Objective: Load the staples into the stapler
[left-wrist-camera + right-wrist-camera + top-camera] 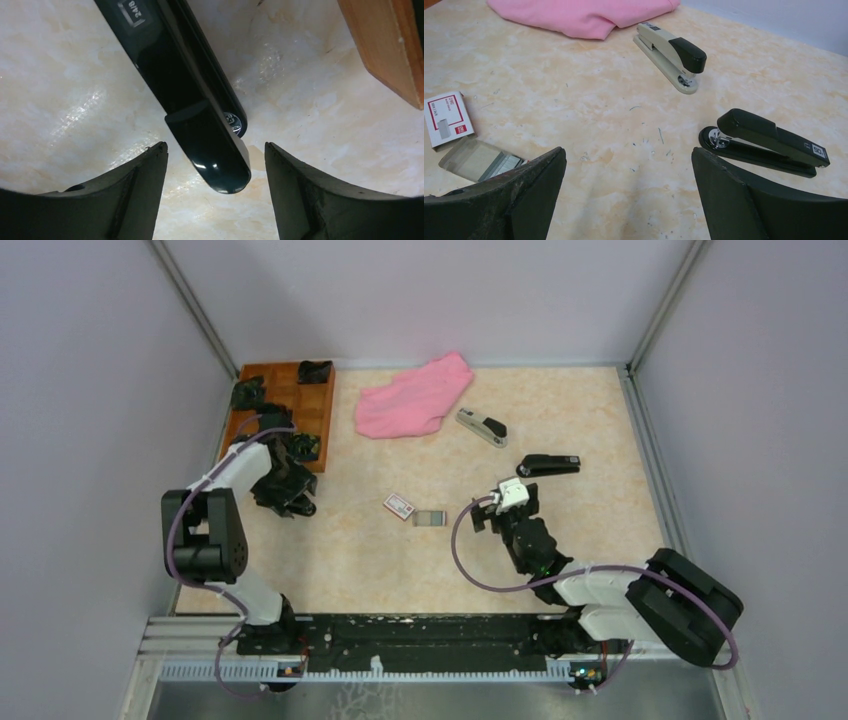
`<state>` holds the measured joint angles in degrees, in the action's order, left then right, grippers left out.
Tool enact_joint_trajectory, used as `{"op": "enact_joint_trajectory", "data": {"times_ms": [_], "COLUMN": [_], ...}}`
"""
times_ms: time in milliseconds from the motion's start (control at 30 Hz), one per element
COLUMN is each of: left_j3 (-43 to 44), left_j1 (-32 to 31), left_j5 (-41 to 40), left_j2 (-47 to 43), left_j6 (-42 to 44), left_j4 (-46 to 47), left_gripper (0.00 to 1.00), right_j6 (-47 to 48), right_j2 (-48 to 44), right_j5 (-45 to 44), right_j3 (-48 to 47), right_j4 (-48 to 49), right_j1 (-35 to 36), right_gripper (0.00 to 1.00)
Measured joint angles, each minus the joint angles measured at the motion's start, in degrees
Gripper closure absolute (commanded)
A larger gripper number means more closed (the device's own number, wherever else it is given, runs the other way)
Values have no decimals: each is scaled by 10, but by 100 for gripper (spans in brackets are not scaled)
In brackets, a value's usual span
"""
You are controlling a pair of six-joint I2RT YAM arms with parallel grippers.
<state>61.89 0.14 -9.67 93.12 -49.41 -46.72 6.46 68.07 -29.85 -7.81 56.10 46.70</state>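
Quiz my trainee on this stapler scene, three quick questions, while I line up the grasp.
1. True or false: the staples lie beside a red-and-white box.
2. What sits between the left gripper's open fingers? A) a black stapler B) the pink cloth C) a wooden tray
3. How many staplers does the right wrist view show?
Key: 1 true. 2 A. 3 two: a beige stapler and another black stapler.

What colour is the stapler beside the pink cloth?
Beige stapler with a black cap; clearest in right wrist view.
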Motion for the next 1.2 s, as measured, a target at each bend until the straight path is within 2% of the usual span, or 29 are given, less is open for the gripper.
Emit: {"op": "enact_joint_trajectory", "data": {"times_ms": [267, 567, 767, 933, 1200], "left_j3": [24, 23, -19, -73, -111], "left_j1": [4, 9, 9, 9, 7], "left_j5": [-3, -28, -28, -8, 95], "left_j2": [30, 33, -23, -114, -233], "left_j6": [-7, -11, 3, 30, 73], "left_j4": [0, -14, -11, -8, 30], "left_gripper": [38, 63, 82, 100, 100], "right_j6": [0, 0, -2, -14, -49], "right_j2": [-6, -9, -9, -12, -25], "right_j5": [-1, 1, 33, 70, 125], "right_j3": [0, 0, -2, -14, -61], "right_j4": [0, -2, -23, -62, -133], "right_j1": [0, 0, 0, 0, 0], "right_gripper": [5, 7, 7, 8, 12]}}
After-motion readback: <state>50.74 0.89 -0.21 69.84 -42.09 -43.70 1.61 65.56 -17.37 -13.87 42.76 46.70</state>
